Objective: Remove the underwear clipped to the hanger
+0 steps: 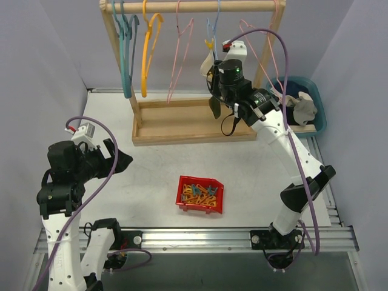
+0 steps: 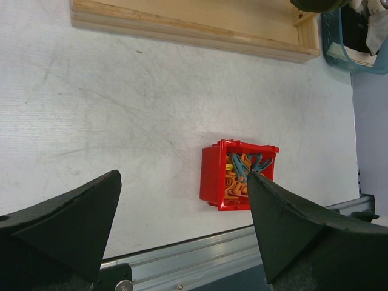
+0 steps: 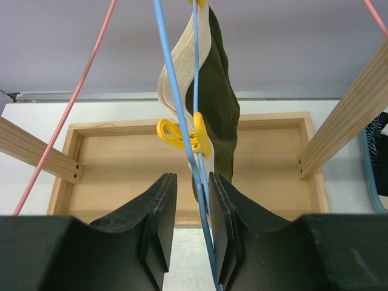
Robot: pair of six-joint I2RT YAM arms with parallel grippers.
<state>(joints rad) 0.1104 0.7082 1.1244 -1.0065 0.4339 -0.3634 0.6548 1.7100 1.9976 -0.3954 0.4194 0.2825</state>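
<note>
Underwear (image 3: 221,103) on blue hanger (image 3: 171,79)

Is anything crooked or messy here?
Yes: the dark olive cloth underwear dangles bunched and twisted along the blue wire hanger, pinched by a yellow plastic clip, not spread flat.

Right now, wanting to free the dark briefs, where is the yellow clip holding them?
In the right wrist view, the yellow clip sits centre frame on the blue hanger wire, against the dark olive underwear, just above the right gripper.
</note>
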